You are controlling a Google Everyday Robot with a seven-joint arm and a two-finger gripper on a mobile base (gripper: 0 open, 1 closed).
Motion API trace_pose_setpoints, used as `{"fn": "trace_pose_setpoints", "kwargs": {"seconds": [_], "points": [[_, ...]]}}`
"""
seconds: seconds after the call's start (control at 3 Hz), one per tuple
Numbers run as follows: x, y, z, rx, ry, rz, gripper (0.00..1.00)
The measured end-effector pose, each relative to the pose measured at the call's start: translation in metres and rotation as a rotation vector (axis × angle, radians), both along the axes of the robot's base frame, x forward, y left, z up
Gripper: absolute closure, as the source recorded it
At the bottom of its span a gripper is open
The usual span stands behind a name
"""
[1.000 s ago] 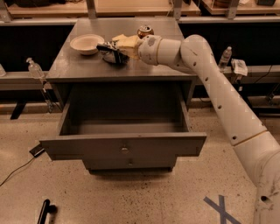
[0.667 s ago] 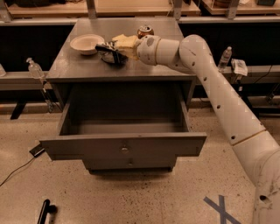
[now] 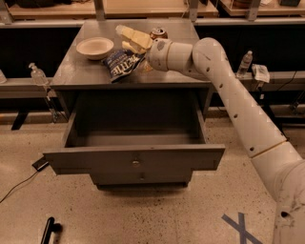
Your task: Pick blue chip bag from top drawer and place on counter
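Note:
The blue chip bag [image 3: 122,64], dark blue foil with white lettering, lies on the grey counter [image 3: 81,74] near its front middle. My gripper [image 3: 143,58] is at the bag's right end, at the tip of the white arm that reaches in from the right over the counter. It is open and does not hold the bag. The top drawer [image 3: 133,161] is pulled wide open below the counter, and nothing shows inside it.
A shallow beige bowl [image 3: 95,47] stands on the counter left of the bag. A yellow sponge-like thing [image 3: 136,39] and a drink can [image 3: 158,33] sit behind the gripper. A narrower drawer front [image 3: 140,178] lies below. A long wooden shelf [image 3: 143,9] runs behind.
The bag has sunk a little and now lies flatter on the counter. The arm has hardly moved.

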State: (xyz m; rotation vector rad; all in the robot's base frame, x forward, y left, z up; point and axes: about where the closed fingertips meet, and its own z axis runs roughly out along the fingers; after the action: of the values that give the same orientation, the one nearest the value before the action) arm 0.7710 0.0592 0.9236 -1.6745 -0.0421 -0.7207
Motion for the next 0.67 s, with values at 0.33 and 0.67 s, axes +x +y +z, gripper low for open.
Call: {"fn": "trace_pose_setpoints", "kwargs": {"seconds": [0.33, 0.67], "points": [[0.000, 0.001, 0.000, -0.001, -0.001, 0.001, 0.00], [-0.004, -0.010, 0.015, 0.013, -0.035, -0.015, 0.00]]}}
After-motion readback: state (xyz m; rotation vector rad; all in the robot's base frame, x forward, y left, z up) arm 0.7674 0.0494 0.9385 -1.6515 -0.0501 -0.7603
